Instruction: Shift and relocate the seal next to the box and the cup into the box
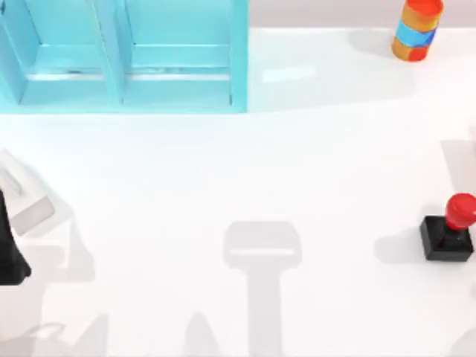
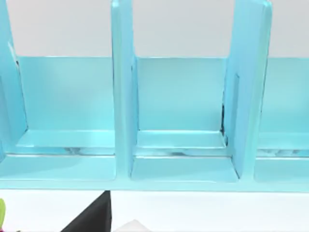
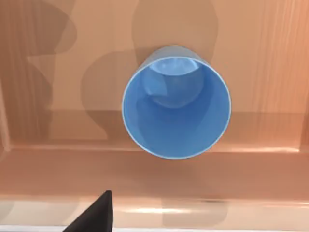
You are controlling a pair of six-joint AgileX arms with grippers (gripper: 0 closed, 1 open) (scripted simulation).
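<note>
At the table's left edge the left arm [image 1: 11,253] is being kept low and parked; whether its fingers are spread cannot be told. Far left, the light blue rack [image 1: 126,67] is standing unused. In the right wrist view the cup [image 3: 176,108] is being looked into from above, resting upright inside a brown box [image 3: 58,159]; whether the right hand is pinching it cannot be told. Judging from this, the seal [image 1: 448,232], standing near the right edge, is best approached from straight above, with the red knob gripped squarely.

rendered simulation; bare white table [image 1: 223,186]; flat-coloured props
</note>
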